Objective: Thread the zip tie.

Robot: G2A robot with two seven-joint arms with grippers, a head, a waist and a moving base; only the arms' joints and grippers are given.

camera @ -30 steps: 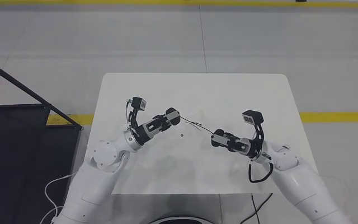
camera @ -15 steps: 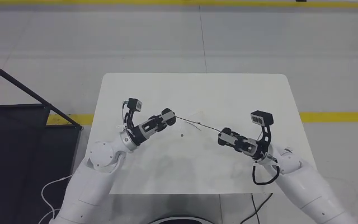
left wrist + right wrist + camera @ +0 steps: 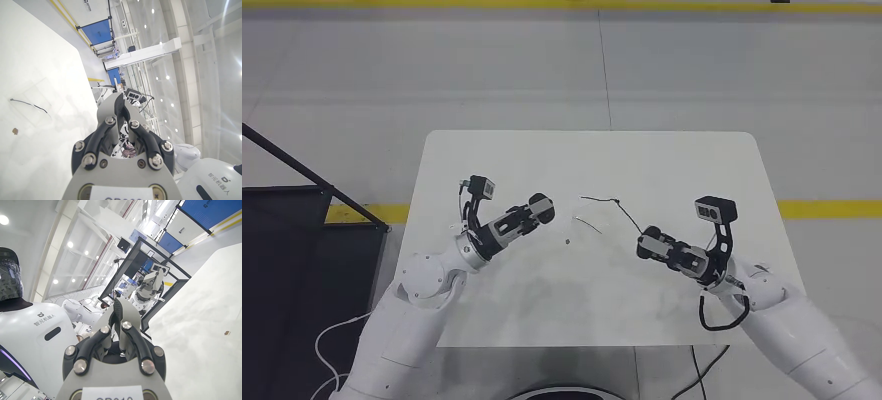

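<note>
White table (image 3: 682, 160), zip tie (image 3: 599, 199) hair-thin

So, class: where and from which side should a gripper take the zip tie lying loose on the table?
Probably mid-strap, from above, pinching across its width: the loose zip tie lies flat on the table, too thin for a sideways approach.

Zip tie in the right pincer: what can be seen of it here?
The zip tie is a thin black strip, plastic by its look. One end is pinched in the shut right pincer. The rest juts free above the table, toward the left pincer without touching it. Partway along it kinks at a small lump, perhaps its head, and a short stretch runs on beyond. It forms no closed loop.
</note>
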